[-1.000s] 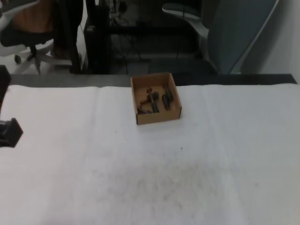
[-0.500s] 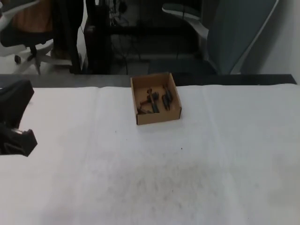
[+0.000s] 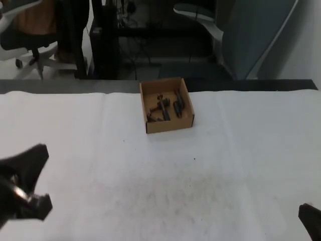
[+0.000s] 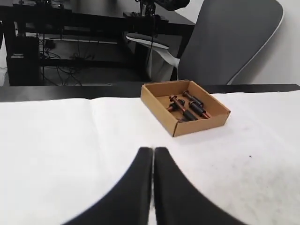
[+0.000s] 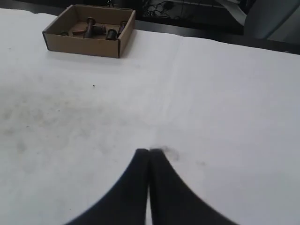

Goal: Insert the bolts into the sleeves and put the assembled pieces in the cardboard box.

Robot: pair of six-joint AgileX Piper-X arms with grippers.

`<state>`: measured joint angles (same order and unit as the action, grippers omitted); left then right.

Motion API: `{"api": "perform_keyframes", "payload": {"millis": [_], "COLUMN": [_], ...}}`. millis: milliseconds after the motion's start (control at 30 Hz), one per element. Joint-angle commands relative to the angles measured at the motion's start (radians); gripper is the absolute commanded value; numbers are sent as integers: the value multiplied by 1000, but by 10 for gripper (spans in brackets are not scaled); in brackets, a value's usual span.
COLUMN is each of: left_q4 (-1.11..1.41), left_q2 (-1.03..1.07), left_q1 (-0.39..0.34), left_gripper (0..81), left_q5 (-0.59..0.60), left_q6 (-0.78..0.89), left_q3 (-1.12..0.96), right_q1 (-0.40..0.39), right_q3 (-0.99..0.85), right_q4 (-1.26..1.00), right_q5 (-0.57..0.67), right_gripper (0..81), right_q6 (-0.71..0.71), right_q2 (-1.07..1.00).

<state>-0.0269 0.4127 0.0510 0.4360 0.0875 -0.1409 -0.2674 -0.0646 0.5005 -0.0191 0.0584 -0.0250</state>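
Now the cardboard box (image 3: 168,125) is seen at the far middle of the bench, with assembled pieces (image 3: 170,106) lying inside. The left gripper (image 4: 153,152) and right gripper (image 5: 149,152) are pinched closed on nothing, well apart from it. Boxing is judged done; only parking seems called for.

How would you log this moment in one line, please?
left gripper: shut, empty | right gripper: shut, empty | bolts: inside box

Office-like lab: swivel chair (image 3: 20,37), black desk (image 4: 70,18), dangling cables (image 4: 70,75), white-covered bench (image 3: 225,150).
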Motion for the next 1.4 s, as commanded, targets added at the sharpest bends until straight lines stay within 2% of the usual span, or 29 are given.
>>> {"api": "perform_keyframes", "payload": {"millis": [0, 233, 433, 600, 967, 1367], "left_q4": [61, 197, 89, 84, 81, 61], "left_q2": [-20, -20, -17, -17, -22, -299], "left_q1": [-3, -3, -5, -52, -52, -51], "left_gripper": [18, 18, 18, 18, 18, 18], "left_q5": [-8, -54, -76, -74, -74, -75], "left_q6": [42, 43, 70, 69, 69, 69], "left_q3": [57, 141, 141, 141, 141, 141], "right_q1": [5, 5, 5, 5, 5, 5], "right_q3": [-2, -2, -2, -2, -2, -2], "right_q4": [-20, -20, -20, -20, -20, -20], "right_q5": [-5, -5, -5, -5, -5, -5], "right_gripper": [6, 6, 6, 6, 6, 6], "right_q6": [-14, -14, -14, -14, -14, -14], "right_q2": [-1, -1, -1, -1, -1, -1]}}
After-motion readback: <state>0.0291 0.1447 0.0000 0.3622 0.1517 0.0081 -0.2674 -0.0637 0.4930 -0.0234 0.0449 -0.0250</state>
